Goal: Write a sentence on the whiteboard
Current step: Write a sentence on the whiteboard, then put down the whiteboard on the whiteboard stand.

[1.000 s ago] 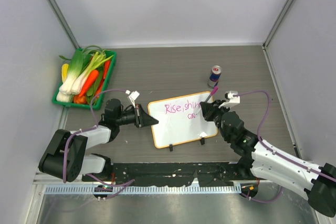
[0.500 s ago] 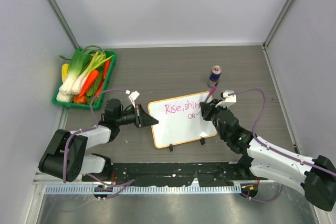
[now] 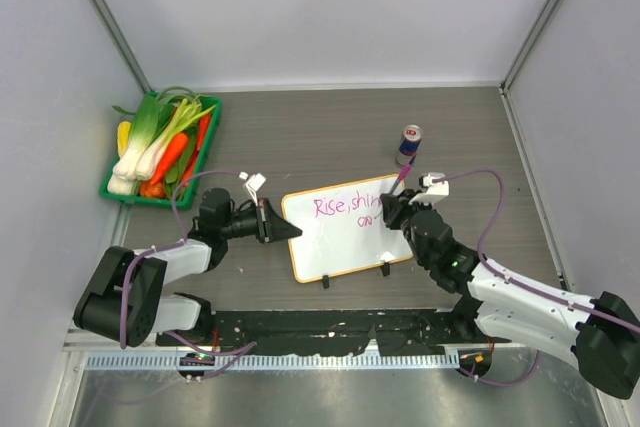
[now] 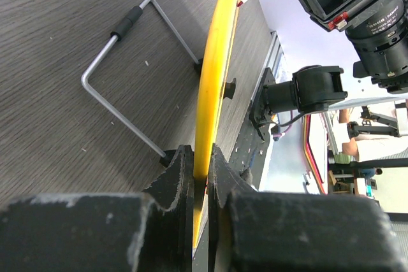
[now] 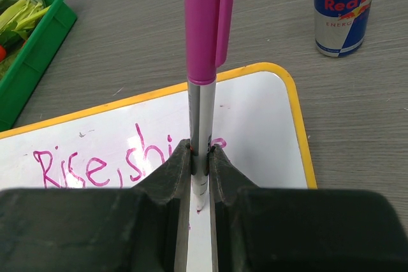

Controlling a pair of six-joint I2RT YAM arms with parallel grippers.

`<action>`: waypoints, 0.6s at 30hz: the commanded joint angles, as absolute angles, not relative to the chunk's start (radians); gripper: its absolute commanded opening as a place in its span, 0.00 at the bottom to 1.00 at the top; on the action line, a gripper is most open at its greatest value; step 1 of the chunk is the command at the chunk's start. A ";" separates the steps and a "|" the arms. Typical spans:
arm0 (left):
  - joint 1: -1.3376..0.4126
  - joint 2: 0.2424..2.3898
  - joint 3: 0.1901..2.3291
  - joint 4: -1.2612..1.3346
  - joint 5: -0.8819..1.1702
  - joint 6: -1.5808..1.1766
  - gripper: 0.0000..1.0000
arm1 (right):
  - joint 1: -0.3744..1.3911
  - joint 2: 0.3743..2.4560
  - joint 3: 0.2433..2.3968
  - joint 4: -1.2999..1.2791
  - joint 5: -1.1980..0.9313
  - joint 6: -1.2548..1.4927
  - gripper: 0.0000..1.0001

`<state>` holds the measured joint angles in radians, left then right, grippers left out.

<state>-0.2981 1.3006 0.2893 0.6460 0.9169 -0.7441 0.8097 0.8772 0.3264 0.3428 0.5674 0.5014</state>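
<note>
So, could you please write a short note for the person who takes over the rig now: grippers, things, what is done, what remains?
Left gripper: shut on the whiteboard at its left edge, steadying it.
Right gripper: shut on the pink marker, over the board's right part.
Done: the sentence reads about "Rise, shine", with "on" beneath.
Left: probably finish the last word, then release.

A robotics lab's test cell: plain grey panels [image 3: 300, 7] on metal posts [image 3: 110, 27] enclose the counter [image 3: 330, 127] (a person [image 4: 364, 148] sits among equipment beyond the left pincer [image 4: 201, 160]).
</note>
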 commanded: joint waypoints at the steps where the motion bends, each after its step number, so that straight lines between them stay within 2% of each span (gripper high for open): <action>1: -0.295 1.316 0.291 0.581 0.818 -0.676 0.00 | 0.810 0.832 0.339 0.328 0.598 0.488 0.01; 9: -0.296 1.313 0.290 0.581 0.816 -0.677 0.00 | 0.807 0.690 0.370 0.261 0.577 0.512 0.01; 18: -0.295 1.304 0.288 0.574 0.805 -0.676 0.00 | 0.808 0.692 0.373 0.225 0.563 0.543 0.01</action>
<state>-0.2981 1.3006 0.2893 0.6460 0.9169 -0.7437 0.8097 0.6876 0.3416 0.2272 0.5571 0.5098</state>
